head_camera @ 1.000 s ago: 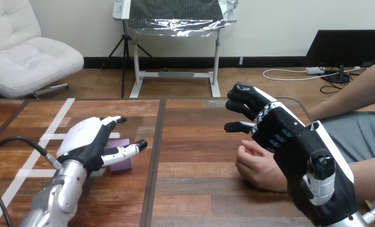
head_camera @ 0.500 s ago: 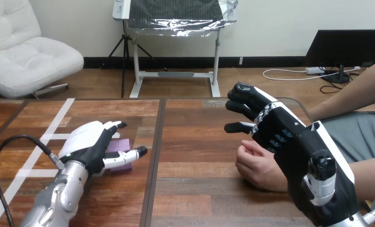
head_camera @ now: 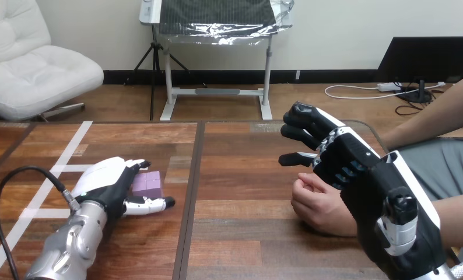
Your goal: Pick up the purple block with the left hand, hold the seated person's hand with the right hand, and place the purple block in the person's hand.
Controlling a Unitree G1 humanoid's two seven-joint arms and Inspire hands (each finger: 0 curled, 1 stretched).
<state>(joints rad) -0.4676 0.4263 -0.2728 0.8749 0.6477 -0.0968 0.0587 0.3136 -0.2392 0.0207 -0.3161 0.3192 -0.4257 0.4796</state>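
The purple block lies on the wooden table left of the middle seam. My left hand rests low beside it on its left, open. Its fingers reach along the block's far side and its thumb stretches along the near side, so the block sits in the gap between them. The person's hand rests loosely closed on the table at the right. My right hand hovers nearer the camera than it and high above the table, open with its fingers bent loosely, not curled round the person's hand.
White tape lines cross the table's left part. The person's forearm comes in from the right edge, with a second arm further back. A dark seam splits the tabletop.
My left hand has sunk towards the table and drawn back a little, so the block shows between fingers and thumb. My right hand and the person's hand have hardly moved.
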